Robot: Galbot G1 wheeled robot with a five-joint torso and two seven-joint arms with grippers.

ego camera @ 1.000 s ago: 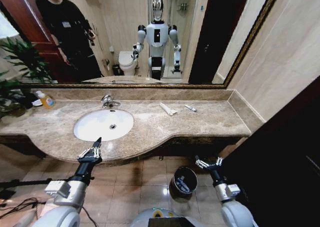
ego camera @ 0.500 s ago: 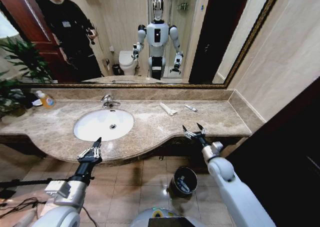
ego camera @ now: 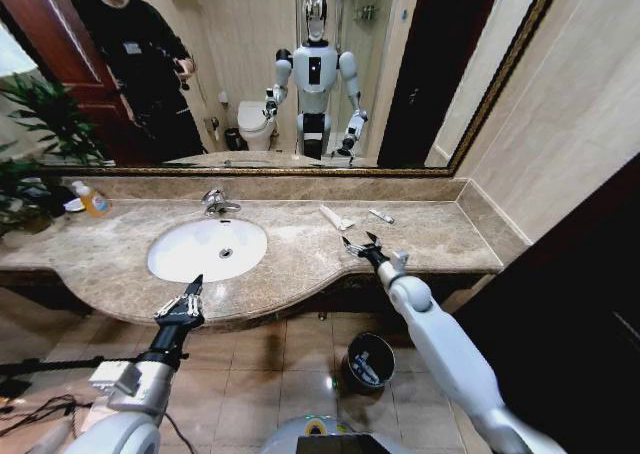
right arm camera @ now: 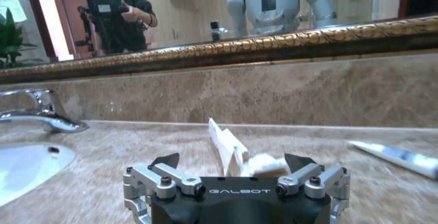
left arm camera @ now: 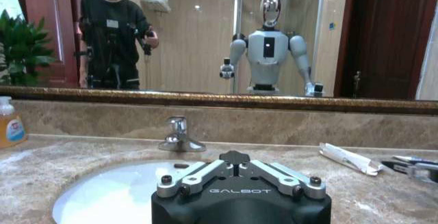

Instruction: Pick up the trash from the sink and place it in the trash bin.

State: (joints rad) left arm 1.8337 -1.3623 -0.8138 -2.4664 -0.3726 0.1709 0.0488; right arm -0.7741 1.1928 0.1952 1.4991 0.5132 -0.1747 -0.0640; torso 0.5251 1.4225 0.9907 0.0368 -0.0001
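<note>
**A:** What has changed in the last second?

**B:** The right gripper (ego camera: 360,245) has moved in from just in front of the table, crossed the table's front edge, and now hangs over the marble with its fingers spread apart, holding nothing. The left gripper (ego camera: 184,302) has not moved; it sits just off the front edge below the sink (ego camera: 165,259), fingers shut and empty too.

**A:** Where is the trash?

**B:** Two pieces lie on the table toward its back edge, right of the tap (ego camera: 215,203): a white tube (ego camera: 335,217) and a smaller sachet (ego camera: 381,216) beyond it. The basin itself looks bare. The bin already holds something pale.

**A:** And the right gripper is lined up on which?

**B:** In the right wrist view the white tube (right arm camera: 226,144) stands straight ahead, framed between the open fingers, near but not touched. The sachet (right arm camera: 397,155) lies off to one side.

**A:** So what does that mean for the job?

**B:** I judge the reach for the white tube is under way, the grasp not yet made.
</note>
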